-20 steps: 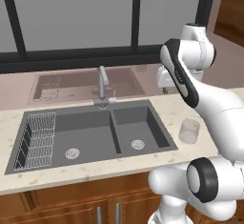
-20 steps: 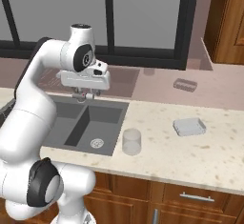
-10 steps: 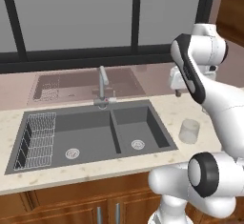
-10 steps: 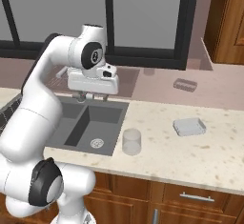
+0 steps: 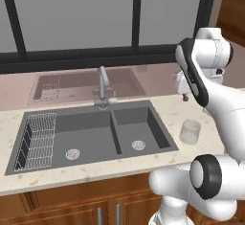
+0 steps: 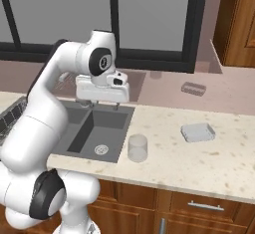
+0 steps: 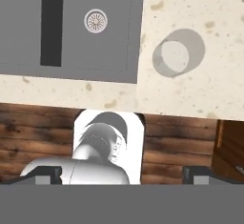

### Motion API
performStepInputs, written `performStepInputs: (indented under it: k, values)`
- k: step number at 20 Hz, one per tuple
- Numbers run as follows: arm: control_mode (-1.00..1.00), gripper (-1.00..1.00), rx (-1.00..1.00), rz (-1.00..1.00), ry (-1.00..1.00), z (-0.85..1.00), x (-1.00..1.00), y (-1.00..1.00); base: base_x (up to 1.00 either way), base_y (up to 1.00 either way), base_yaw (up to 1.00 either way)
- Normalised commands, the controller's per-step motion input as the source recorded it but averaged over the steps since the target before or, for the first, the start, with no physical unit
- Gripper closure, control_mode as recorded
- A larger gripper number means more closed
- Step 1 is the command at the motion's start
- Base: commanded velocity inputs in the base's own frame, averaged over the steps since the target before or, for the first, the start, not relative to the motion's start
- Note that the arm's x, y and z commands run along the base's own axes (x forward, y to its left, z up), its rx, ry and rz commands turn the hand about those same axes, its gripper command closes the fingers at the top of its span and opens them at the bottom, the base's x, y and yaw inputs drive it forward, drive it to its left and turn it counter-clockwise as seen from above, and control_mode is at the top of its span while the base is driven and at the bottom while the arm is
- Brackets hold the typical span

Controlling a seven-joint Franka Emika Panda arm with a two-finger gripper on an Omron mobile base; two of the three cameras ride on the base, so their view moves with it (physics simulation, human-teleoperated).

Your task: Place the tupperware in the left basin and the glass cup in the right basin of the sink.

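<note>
The glass cup (image 5: 190, 131) (image 6: 138, 147) (image 7: 177, 52) stands upright on the speckled counter just right of the sink (image 5: 115, 134). Further right on that counter lies the whitish tupperware (image 6: 197, 132). The left basin (image 5: 81, 133) is the wider one and holds a wire rack (image 5: 38, 140). The narrower right basin (image 5: 141, 128) (image 6: 99, 131) (image 7: 90, 37) shows its round drain. My gripper (image 6: 104, 106) (image 5: 184, 95) (image 7: 123, 175) hangs open and empty above the right basin's right rim, well above the cup and a little in front and left of it.
A slim silver faucet (image 5: 103, 83) rises behind the divider. The glossy back wall mirrors the sink and a small box shape (image 6: 193, 88). A dark window frame runs above it. Wooden cabinet fronts (image 7: 181, 132) sit under the counter edge.
The arm has swung the open hand to the right, from above the sink toward the counter side where the cup stands. Cup and tupperware have not moved.
</note>
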Motion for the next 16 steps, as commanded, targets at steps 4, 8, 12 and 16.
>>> performStepInputs:
  k: [4,8,12,16]
  values:
    - [-1.00,-1.00,-0.06,0.00,-0.01,-0.24,0.00,-0.18,0.00,0.00,0.00]
    - [-1.00,-1.00,-0.05,0.00,-0.04,-0.31,0.05,-0.13,0.00,0.00,0.00]
    - [-1.00,-1.00,-0.02,0.00,-0.04,-0.25,0.04,-0.15,0.00,0.00,0.00]
    - [-1.00,-1.00,0.00,0.00,-0.07,-0.24,0.10,-0.04,0.00,0.00,0.00]
